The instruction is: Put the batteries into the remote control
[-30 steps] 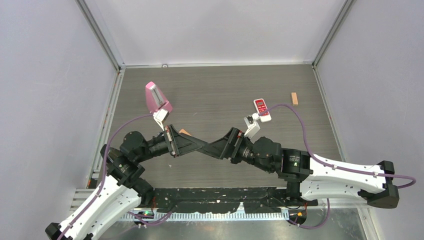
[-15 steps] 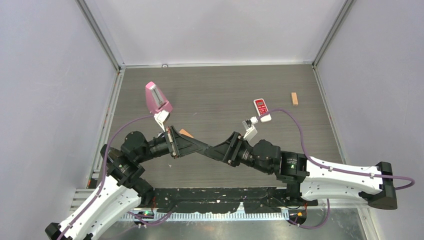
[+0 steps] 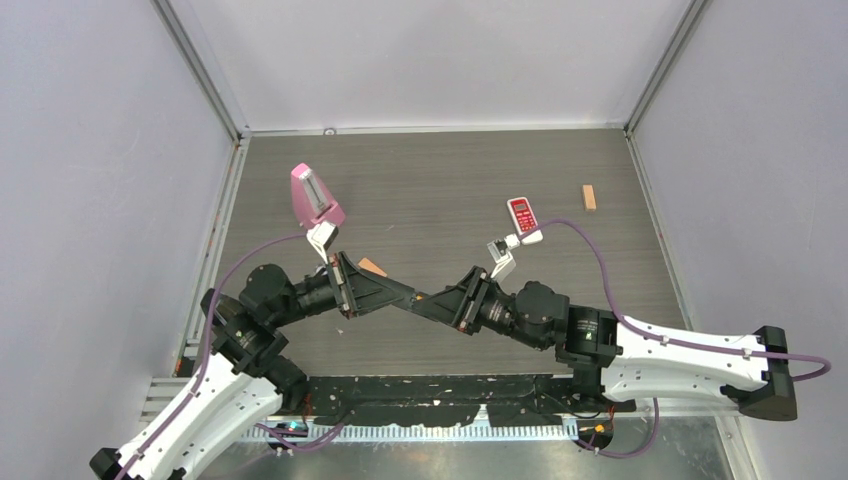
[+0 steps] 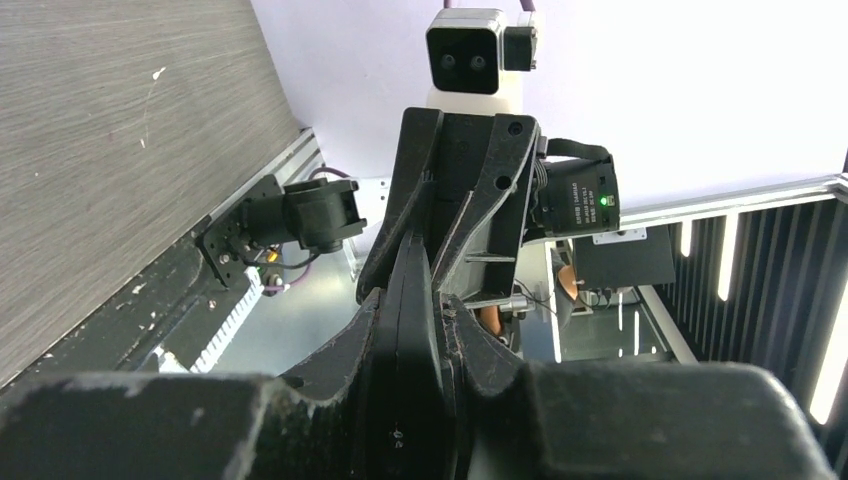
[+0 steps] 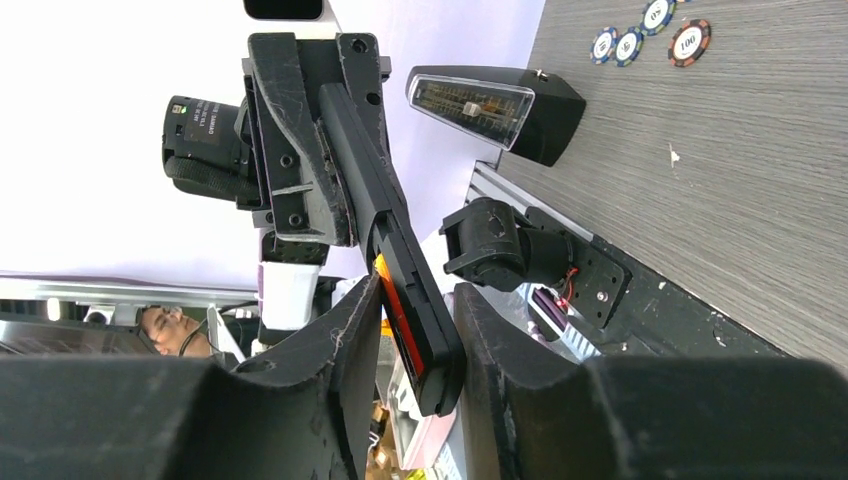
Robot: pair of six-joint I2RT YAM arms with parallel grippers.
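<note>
Right gripper (image 5: 415, 300): jaws stand narrow around the near end of the remote control (image 5: 395, 240). They are still part open, with a gap beside one pad, so I do not read this as a grip yet.
Left gripper (image 4: 412, 300): clamped tight on the remote's other end, with the thin black body edge-on between its fingers.
Remote control: held in the air between the two arms, above the table (image 3: 430, 170) and towards its front; it touches nothing but the two grippers.
Battery (image 5: 390, 300): one orange-red cylinder shows in the remote's open back, just beside a right-gripper pad. It appears to sit in the bay. No other batteries can be made out.
Why held so: the left arm likely acts as a vise, with the open back exposed. A hold at both ends would steady the slim body for pressing the battery home.
Bystanders: a red-and-white remote (image 3: 522, 215) and a tan block (image 3: 589, 197) lie on the table, well apart from the grip. A pink wedge (image 3: 312, 195) stands beyond the left wrist.
</note>
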